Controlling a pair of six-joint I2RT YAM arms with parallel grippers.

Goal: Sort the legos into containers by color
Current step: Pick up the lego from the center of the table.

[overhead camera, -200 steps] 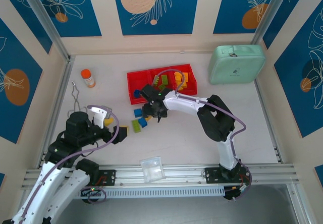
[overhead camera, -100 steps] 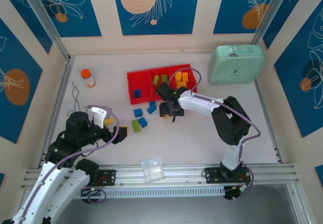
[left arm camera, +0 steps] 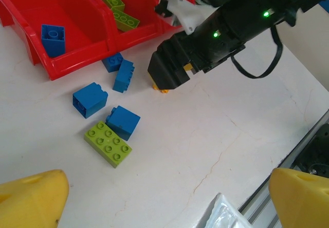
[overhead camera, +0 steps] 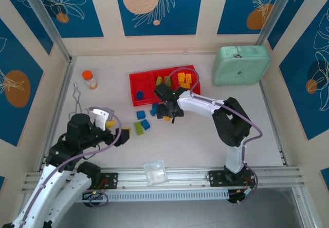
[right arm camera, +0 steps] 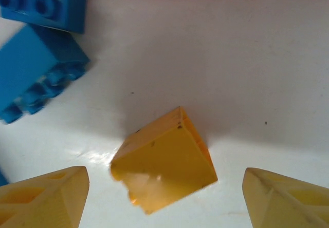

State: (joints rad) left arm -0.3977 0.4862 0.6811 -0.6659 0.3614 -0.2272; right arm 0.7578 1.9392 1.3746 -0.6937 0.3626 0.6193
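Tray (left arm camera: 77,66) part-filled; five legos (left arm camera: 90,99) loose at nine o'clock of my right gripper (overhead camera: 166,113), its fingers spread astride an orange lego (right arm camera: 163,161); my left gripper (left arm camera: 164,194) spread, empty.

- A small bottle (overhead camera: 89,79) with an orange cap stands upright near the far left corner of the table (overhead camera: 205,146).
- A thin metal tool (overhead camera: 77,100), like a pair of tongs, lies along the left edge, just nearer than the bottle.
- A mint-green rounded case (overhead camera: 241,64) lies flat in the far right corner.
- A crumpled clear plastic bag (overhead camera: 155,172) rests at the middle of the near edge, partly over the aluminium rail (overhead camera: 267,174).
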